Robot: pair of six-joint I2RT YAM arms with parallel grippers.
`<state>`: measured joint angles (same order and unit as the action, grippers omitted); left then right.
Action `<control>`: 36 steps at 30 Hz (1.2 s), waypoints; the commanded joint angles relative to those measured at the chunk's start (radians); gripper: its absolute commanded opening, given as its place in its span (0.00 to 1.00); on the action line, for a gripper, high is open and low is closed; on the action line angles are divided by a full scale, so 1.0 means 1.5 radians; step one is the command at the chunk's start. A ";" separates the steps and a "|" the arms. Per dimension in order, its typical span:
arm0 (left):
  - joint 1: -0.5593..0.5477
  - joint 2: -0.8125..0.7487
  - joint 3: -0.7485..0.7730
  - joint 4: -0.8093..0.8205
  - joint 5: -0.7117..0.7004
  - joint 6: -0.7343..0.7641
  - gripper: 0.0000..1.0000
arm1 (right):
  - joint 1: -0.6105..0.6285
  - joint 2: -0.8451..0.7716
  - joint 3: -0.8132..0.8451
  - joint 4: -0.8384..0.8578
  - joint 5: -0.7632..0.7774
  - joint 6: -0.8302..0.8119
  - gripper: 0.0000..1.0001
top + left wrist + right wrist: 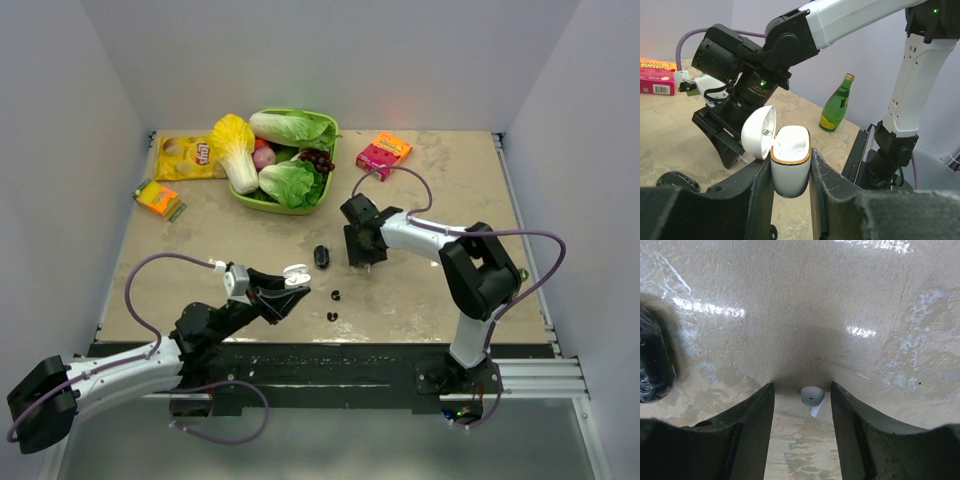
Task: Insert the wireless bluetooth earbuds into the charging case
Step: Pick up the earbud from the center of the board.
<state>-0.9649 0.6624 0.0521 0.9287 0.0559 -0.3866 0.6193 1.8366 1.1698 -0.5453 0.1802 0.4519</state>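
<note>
My left gripper (288, 288) is shut on the white charging case (296, 272) and holds it above the table's near part, lid hinged open. In the left wrist view the case (790, 161) sits upright between the fingers (832, 182), with a gold rim. My right gripper (362, 256) is open, low over the table. In the right wrist view a small white earbud (811, 396) with a short stem lies on the table between its open fingers (850, 410), touching neither. Two tiny black buds (335, 296) (331, 317) lie on the table in front of the case.
A black oval object (321, 256) lies left of my right gripper, also in the right wrist view (652, 360). A green basket (262, 203) of vegetables, a yellow chips bag (187, 158), an orange-pink box (384, 153) and a small orange packet (158, 198) lie at the back.
</note>
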 commanded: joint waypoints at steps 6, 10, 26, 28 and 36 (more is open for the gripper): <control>-0.005 0.001 -0.013 0.057 0.009 -0.014 0.00 | -0.005 -0.003 -0.032 -0.015 -0.004 0.002 0.50; -0.005 0.002 -0.013 0.058 0.009 -0.014 0.00 | -0.004 0.000 -0.031 -0.012 -0.007 -0.001 0.43; -0.005 0.009 -0.014 0.061 0.009 -0.013 0.00 | -0.004 -0.001 -0.050 0.002 -0.013 -0.005 0.24; -0.005 0.008 -0.013 0.060 0.008 -0.013 0.00 | -0.005 -0.001 -0.052 0.004 -0.017 -0.004 0.16; -0.005 0.005 -0.012 0.051 0.003 -0.010 0.00 | -0.004 -0.048 -0.052 0.028 -0.013 0.005 0.00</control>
<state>-0.9657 0.6765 0.0521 0.9428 0.0635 -0.4019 0.6140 1.7988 1.1202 -0.5049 0.1722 0.4507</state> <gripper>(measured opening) 0.345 0.220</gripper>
